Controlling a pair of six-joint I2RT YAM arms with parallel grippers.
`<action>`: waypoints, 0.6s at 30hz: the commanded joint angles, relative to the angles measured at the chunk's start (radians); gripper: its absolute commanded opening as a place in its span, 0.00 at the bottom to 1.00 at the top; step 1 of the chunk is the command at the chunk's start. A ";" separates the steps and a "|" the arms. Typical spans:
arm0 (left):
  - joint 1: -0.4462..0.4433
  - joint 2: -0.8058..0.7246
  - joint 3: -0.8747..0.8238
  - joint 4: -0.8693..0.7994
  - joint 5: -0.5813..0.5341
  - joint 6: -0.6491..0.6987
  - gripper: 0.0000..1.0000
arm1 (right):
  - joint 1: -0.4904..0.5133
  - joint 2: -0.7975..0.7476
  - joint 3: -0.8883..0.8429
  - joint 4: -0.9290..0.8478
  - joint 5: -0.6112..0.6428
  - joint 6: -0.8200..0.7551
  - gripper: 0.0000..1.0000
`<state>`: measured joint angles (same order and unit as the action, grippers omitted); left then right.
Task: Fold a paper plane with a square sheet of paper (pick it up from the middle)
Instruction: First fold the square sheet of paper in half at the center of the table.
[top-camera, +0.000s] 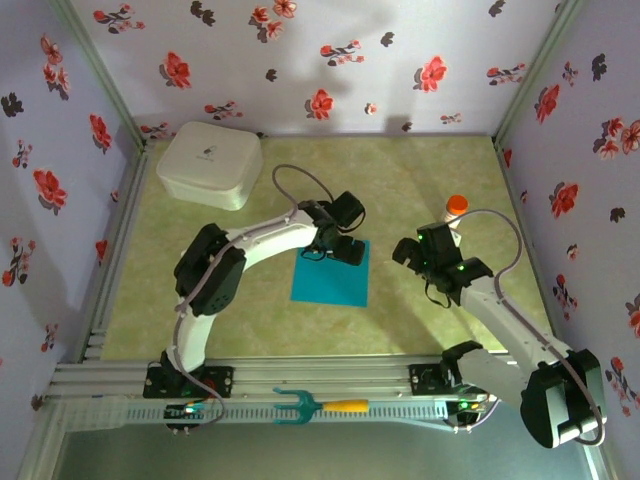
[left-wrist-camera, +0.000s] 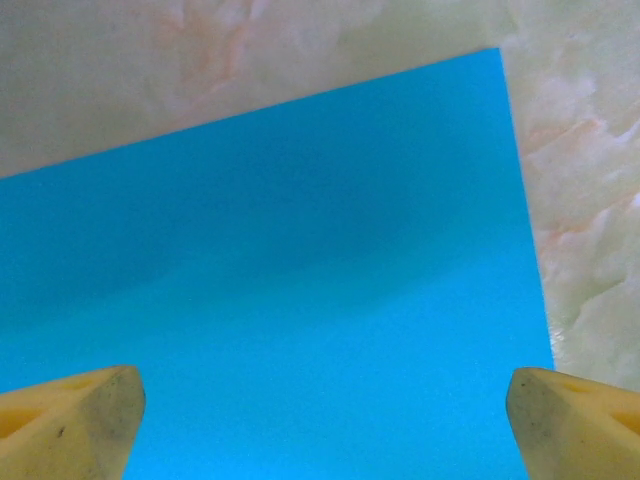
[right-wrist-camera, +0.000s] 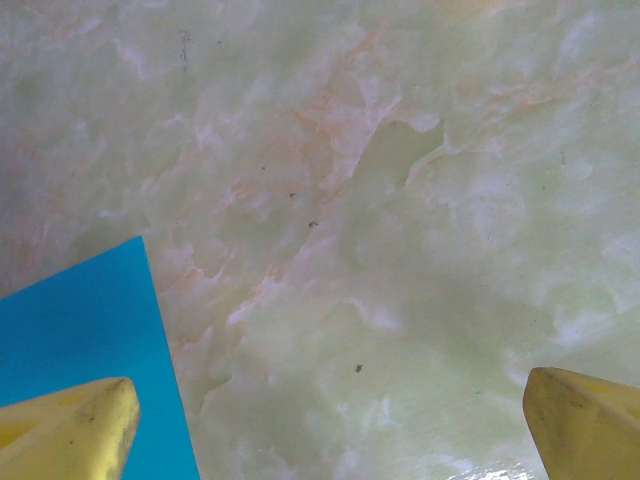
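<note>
The square sheet of paper (top-camera: 332, 280) is teal-blue and lies flat and unfolded on the green marbled table. My left gripper (top-camera: 332, 252) hangs over the sheet's far edge. In the left wrist view the sheet (left-wrist-camera: 300, 280) spreads under the open left gripper (left-wrist-camera: 325, 425), whose yellow fingertips (left-wrist-camera: 80, 420) stand wide apart with nothing between them. My right gripper (top-camera: 410, 252) is just right of the sheet. In the right wrist view it (right-wrist-camera: 325, 425) is open over bare table, and one corner of the sheet (right-wrist-camera: 80, 330) lies by its left fingertip (right-wrist-camera: 70, 430).
A white lidded box (top-camera: 211, 165) stands at the back left. An orange-capped bottle (top-camera: 455, 212) stands behind the right gripper. A teal fork-shaped tool with a yellow handle (top-camera: 315, 405) lies on the front rail. Flowered walls close in the table on three sides.
</note>
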<state>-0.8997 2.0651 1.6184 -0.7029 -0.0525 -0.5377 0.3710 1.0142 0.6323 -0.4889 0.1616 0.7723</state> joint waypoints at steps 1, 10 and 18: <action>-0.005 0.035 0.048 -0.113 -0.030 -0.036 0.94 | -0.007 0.004 -0.014 -0.012 0.014 0.030 0.99; -0.007 0.080 0.062 -0.161 -0.040 -0.094 0.95 | -0.007 0.049 -0.001 0.013 -0.024 0.018 0.99; -0.007 0.103 0.079 -0.165 -0.033 -0.100 0.99 | -0.008 0.088 0.006 0.027 -0.059 0.012 0.99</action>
<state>-0.9016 2.1429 1.6642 -0.8307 -0.0719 -0.6159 0.3710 1.0939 0.6323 -0.4786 0.1207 0.7788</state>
